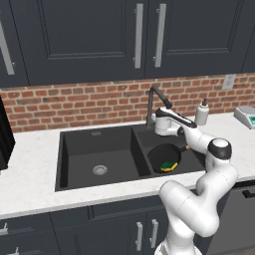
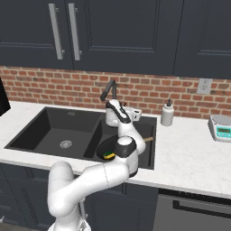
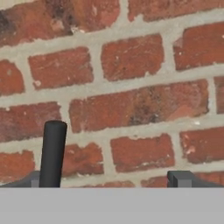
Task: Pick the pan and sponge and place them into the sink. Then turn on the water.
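With pan (image 1: 162, 155) and sponge (image 1: 170, 165) in the sink (image 1: 94, 149), the released end effector (image 3: 109, 181) should nudge the faucet (image 1: 155, 99) lever gently.

A double sink (image 1: 74, 144) is set into the bench (image 1: 35, 149), in front of a brick wall (image 1: 74, 102). The pan (image 1: 159, 153) lies in the right basin, with the sponge (image 1: 170, 165) inside it. The faucet (image 1: 151, 107) rises behind the divider between the basins. A soap bottle (image 1: 201, 113) stands to the right on the bench, and a scale (image 1: 246, 117) farther right. Cabinets (image 1: 74, 40) hang above.
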Tool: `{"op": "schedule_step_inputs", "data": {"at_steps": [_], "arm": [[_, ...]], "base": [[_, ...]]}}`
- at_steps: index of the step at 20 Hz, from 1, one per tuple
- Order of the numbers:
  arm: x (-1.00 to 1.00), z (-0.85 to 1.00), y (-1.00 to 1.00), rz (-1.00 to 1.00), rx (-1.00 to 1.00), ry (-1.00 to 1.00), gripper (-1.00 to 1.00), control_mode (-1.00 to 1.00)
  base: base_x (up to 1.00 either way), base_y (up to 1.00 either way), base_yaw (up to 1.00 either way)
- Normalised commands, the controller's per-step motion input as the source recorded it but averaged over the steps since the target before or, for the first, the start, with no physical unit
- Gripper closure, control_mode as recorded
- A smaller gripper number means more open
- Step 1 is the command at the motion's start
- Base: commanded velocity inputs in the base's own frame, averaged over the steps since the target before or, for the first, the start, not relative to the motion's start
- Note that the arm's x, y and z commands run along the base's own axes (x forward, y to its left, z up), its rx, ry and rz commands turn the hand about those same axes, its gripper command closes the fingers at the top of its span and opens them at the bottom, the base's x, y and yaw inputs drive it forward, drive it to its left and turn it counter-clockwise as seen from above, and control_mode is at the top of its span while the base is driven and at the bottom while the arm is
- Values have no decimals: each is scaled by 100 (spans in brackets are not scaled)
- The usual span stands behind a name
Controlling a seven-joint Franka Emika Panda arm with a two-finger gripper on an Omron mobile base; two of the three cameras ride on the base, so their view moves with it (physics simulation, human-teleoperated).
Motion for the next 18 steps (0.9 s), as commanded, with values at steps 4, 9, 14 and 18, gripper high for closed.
{"op": "schedule_step_inputs", "data": {"at_steps": [4, 9, 14, 18], "arm": [[0, -7, -66, -3, 1, 0, -100, -100], [0, -9, -68, -3, 1, 0, -100, -100], [0, -12, -72, -3, 2, 0, -100, -100], [0, -13, -77, -3, 1, 0, -100, -100]], "base": [[0, 0, 0], [0, 0, 0], [0, 0, 0], [0, 0, 0]]}}
